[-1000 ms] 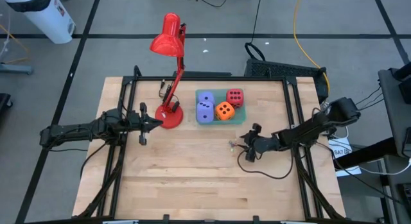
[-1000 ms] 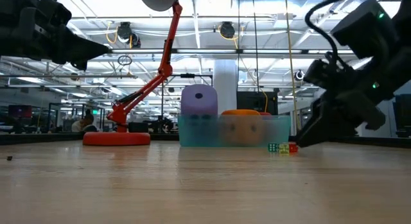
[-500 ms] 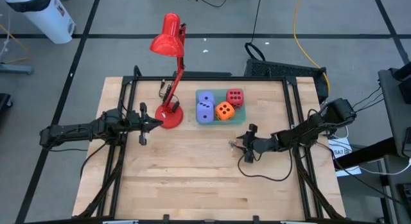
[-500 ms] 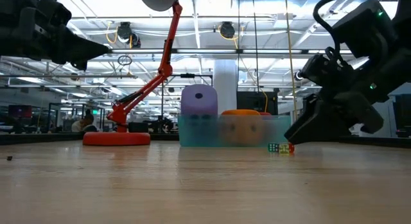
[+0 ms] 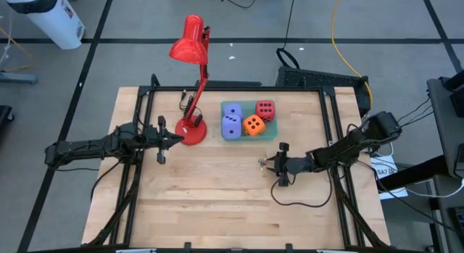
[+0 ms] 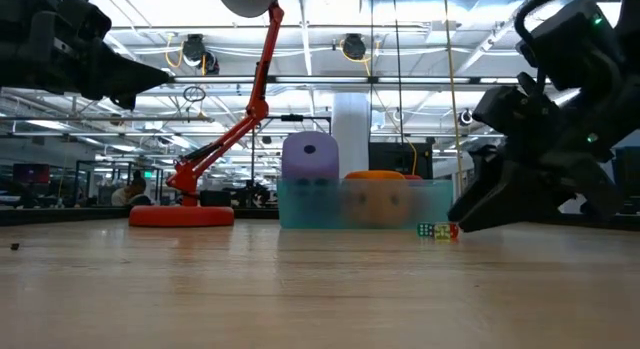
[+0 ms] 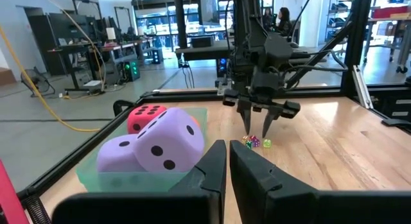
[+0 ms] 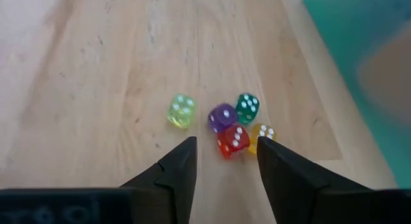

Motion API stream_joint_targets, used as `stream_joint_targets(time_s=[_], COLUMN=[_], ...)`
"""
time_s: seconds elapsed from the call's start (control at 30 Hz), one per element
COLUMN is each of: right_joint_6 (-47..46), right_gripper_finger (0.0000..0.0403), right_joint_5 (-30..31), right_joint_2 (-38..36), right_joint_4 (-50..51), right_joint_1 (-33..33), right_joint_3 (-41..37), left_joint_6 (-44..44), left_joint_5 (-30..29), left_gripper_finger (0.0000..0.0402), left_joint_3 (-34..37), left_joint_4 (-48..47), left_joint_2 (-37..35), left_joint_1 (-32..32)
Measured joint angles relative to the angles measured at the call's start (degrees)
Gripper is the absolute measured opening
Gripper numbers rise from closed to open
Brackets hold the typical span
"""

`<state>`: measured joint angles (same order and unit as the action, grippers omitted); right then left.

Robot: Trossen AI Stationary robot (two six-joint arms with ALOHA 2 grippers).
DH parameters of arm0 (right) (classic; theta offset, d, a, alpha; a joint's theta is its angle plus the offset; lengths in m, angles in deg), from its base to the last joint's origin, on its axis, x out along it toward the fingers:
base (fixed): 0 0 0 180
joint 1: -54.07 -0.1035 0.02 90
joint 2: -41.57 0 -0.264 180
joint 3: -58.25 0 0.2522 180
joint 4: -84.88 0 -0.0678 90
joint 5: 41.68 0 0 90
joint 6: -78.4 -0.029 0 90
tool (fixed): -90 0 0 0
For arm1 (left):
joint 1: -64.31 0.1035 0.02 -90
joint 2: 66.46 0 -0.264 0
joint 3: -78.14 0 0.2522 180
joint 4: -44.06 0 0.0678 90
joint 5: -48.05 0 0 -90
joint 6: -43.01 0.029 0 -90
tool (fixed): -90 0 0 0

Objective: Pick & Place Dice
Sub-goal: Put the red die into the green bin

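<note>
Two lavender dice [image 5: 231, 125], an orange one [image 5: 253, 125] and a red one [image 5: 265, 110] lie in a green tray [image 5: 270, 135] at the table's far middle. Several tiny clear dice [image 8: 226, 124] lie loose on the wood in front of the tray. My right gripper [image 8: 226, 161] slants down at them, open; the small red die [image 8: 232, 140] lies just beyond the gap, and its fingers touch nothing. The same gripper [image 5: 272, 164] appears from above beside the tiny dice [image 5: 261, 163]. My left gripper [image 7: 228, 165] hangs shut above the table's left side, beside the lamp's base [image 5: 191, 130].
A red desk lamp [image 5: 190, 46] stands left of the tray, its head leaning out past the far edge. A black cable [image 5: 304, 198] loops through the air beside the right arm. Bare wood stretches toward the near edge [image 5: 217, 217].
My right gripper has rolled at the wrist and tipped a little further down, staying over the tiny dice. The dice and the tray have not moved.
</note>
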<state>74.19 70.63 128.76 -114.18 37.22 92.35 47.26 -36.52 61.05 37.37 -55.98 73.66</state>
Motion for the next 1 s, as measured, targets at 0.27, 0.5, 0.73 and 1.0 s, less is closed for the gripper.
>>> stream_joint_targets(time_s=[0.27, 0.5, 0.73, 1.0], right_joint_6=[2.4, 2.52, 2.34, 2.5], right_gripper_finger=[0.0129, 0.0118, 0.0115, 0.0116], right_joint_5=[0.24, 0.11, -1.44, -1.41], right_joint_2=[0.92, 0.92, 0.92, 0.92], right_joint_4=[-1.09, -1.35, -1.29, -3.23], right_joint_1=[0.36, 1.63, 1.86, 1.96], right_joint_3=[-0.02, -0.02, -0.02, -0.02], left_joint_6=[-0.02, -0.02, -0.02, -0.04], left_joint_5=[0.0, 0.0, 0.0, 0.0], left_gripper_finger=[0.0033, 0.0033, 0.0033, 0.0033], left_joint_3=[0.0, 0.0, 0.0, -0.02], left_joint_4=[0.01, 0.04, 0.02, 0.42], left_joint_2=[0.0, 0.0, 0.0, 0.0], left_joint_1=[-0.01, 0.0, 0.0, 0.0])
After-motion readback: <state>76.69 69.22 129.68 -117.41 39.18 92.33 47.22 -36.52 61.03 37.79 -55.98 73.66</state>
